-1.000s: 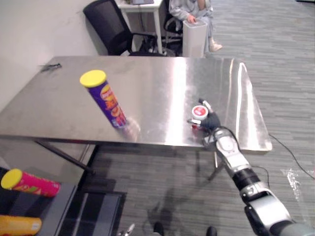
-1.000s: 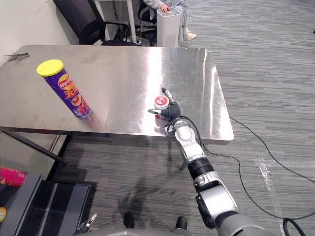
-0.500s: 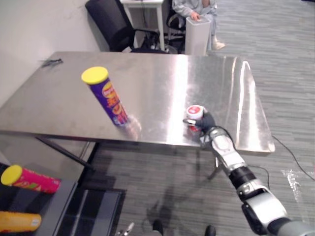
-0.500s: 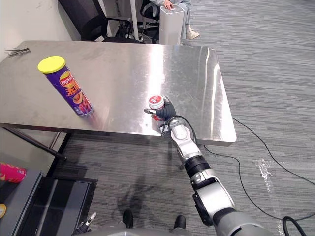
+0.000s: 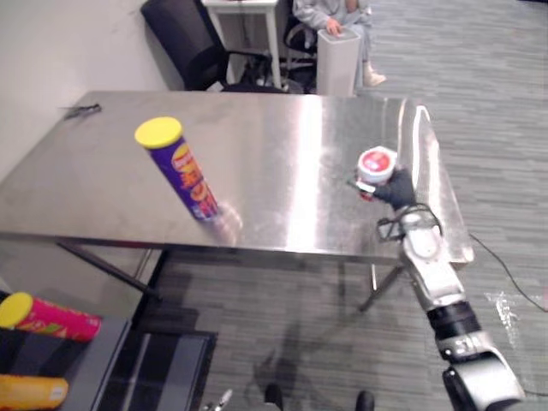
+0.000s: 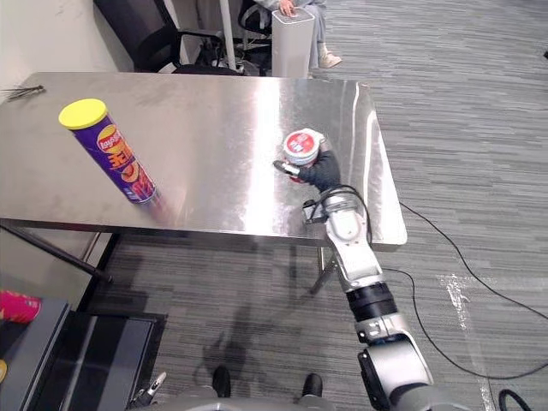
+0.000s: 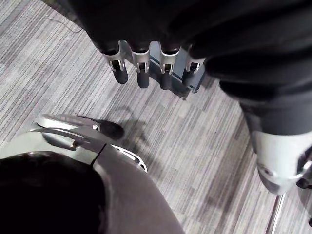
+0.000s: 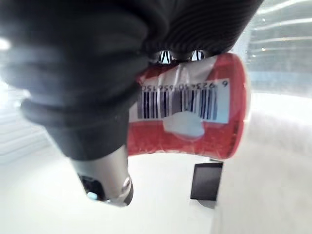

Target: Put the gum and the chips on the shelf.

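Gum (image 5: 378, 163) is clasped in the curled right hand (image 5: 399, 190) over the table's (image 5: 282, 145) right side, likely for shelving; chips (image 5: 177, 167) are stood near its front edge; left hand (image 7: 142, 73) is held open

Bright, even indoor light; white glare streaks down the steel table (image 5: 103, 188), soft shadows beneath

The right hand (image 5: 398, 189) grips the gum tub (image 5: 377, 163) over the table (image 5: 282, 150), the chips can (image 5: 182, 173) well apart.
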Robot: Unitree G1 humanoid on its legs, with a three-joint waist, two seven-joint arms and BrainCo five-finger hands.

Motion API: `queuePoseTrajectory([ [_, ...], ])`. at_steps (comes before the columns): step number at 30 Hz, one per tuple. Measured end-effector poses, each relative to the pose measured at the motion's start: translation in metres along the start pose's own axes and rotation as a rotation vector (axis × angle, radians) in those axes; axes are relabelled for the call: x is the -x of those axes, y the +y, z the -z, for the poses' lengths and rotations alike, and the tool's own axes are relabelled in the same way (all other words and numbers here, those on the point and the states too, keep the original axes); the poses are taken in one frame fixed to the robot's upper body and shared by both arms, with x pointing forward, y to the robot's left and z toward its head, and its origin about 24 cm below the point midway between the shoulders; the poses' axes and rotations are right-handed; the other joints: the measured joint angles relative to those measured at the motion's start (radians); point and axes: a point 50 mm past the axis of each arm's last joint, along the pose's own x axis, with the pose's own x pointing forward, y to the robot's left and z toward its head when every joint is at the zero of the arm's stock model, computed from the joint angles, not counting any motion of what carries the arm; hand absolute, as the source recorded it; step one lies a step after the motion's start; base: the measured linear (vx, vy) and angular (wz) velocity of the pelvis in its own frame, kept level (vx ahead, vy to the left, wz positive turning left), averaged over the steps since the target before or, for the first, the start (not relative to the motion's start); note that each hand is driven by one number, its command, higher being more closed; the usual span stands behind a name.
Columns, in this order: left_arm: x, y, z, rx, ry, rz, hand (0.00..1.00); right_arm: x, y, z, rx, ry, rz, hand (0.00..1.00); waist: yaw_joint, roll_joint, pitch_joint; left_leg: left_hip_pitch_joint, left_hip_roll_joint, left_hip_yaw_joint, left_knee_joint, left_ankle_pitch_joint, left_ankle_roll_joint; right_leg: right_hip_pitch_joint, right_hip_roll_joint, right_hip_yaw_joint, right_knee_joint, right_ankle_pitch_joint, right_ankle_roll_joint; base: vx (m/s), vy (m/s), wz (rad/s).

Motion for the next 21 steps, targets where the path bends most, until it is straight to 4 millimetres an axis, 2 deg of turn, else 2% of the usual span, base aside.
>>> queuePoseTrajectory([
  [3,0.001,0.002,0.003,0.001,0.006,-0.004,0.00,0.012,-0.012,-0.014,0.024,-0.056,0.007,1.00,-0.016,-0.003,-0.002,0.005,0.000,0.001,0.000,0.000,0.000,0.002,0.000,0.001,0.004,0.000,0.000,0.00,0.000,0.00],
  [12,0.004,0.010,0.008,-0.001,0.020,-0.010,0.00,0.040,-0.023,-0.021,0.006,-0.076,0.017,1.00,-0.024,-0.026,-0.052,0.014,-0.001,0.002,0.000,0.000,0.000,0.004,-0.002,0.003,0.008,-0.001,0.000,-0.01,-0.005,-0.01],
  [15,0.005,0.011,0.010,-0.005,0.026,-0.012,0.00,0.049,-0.030,-0.030,-0.008,-0.111,0.040,1.00,-0.040,-0.027,-0.057,0.013,-0.003,-0.013,0.000,0.001,0.001,0.007,-0.007,-0.008,0.015,-0.002,0.001,0.00,0.000,0.11],
  [19,0.006,0.013,0.011,-0.028,0.030,-0.010,0.00,0.062,-0.044,-0.031,0.014,-0.105,0.092,1.00,-0.053,-0.027,-0.057,0.009,-0.006,-0.036,0.015,0.003,0.005,-0.005,-0.019,-0.027,0.084,-0.037,0.000,-0.02,-0.004,0.16],
  [21,0.006,0.013,0.011,-0.026,0.029,-0.009,0.00,0.065,-0.043,-0.029,0.002,-0.089,0.092,1.00,-0.052,-0.029,-0.057,-0.025,-0.003,-0.057,0.083,-0.022,0.005,-0.021,-0.028,-0.040,0.136,-0.065,-0.004,-0.04,-0.013,0.31],
])
